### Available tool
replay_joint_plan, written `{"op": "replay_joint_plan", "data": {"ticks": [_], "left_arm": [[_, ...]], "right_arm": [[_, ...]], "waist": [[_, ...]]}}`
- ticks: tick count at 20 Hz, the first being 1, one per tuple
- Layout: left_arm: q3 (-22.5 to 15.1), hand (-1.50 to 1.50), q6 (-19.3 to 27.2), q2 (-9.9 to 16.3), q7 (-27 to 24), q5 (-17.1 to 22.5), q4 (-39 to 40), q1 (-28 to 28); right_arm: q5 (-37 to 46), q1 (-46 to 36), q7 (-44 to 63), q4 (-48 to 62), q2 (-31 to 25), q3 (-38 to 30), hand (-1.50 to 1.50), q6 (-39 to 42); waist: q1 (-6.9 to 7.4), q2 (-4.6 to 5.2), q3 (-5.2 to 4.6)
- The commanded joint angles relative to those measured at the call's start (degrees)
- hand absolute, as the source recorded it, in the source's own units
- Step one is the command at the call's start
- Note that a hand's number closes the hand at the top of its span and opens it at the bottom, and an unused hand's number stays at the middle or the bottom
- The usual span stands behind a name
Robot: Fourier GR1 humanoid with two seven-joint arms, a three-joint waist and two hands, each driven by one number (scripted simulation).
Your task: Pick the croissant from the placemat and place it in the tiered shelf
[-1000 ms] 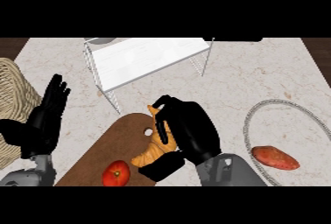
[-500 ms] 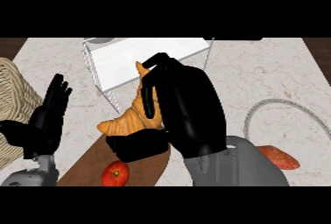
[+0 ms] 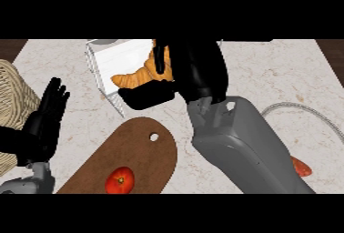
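Note:
My right hand [image 3: 191,68] is shut on the golden croissant [image 3: 138,77], with fingers and thumb curled round it. It holds the croissant above the white tiered shelf [image 3: 118,57] at the top of the counter. The hand hides the croissant's right part. The brown wooden placemat [image 3: 138,154] lies below, nearer to me, carrying only a red tomato [image 3: 119,179]. My left hand [image 3: 43,120] rests open at the left edge, fingers up.
A woven basket [image 3: 12,95] stands at the far left behind my left hand. A wire-rimmed container [image 3: 302,111] sits at the right, with an orange-red vegetable [image 3: 301,167] partly hidden by my right forearm.
My right hand has lifted the croissant off the placemat and carried it away from me, up over the shelf. The left hand has stayed still.

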Motion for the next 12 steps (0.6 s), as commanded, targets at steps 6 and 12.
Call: {"op": "replay_joint_plan", "data": {"ticks": [6,12], "left_arm": [[-1.7,0.0,0.7,-0.6,3.3,-2.7,-4.3,0.3],[-1.1,0.0,0.8,-2.5,0.1,-2.4,-1.5,0.6]], "right_arm": [[-1.9,-7.0,-13.0,22.3,0.1,-4.1,1.5,-14.4],[-4.8,-10.7,-22.3,33.9,0.1,-7.1,1.5,-21.1]], "waist": [[0.7,0.16,0.01],[0.63,0.18,0.0]]}}
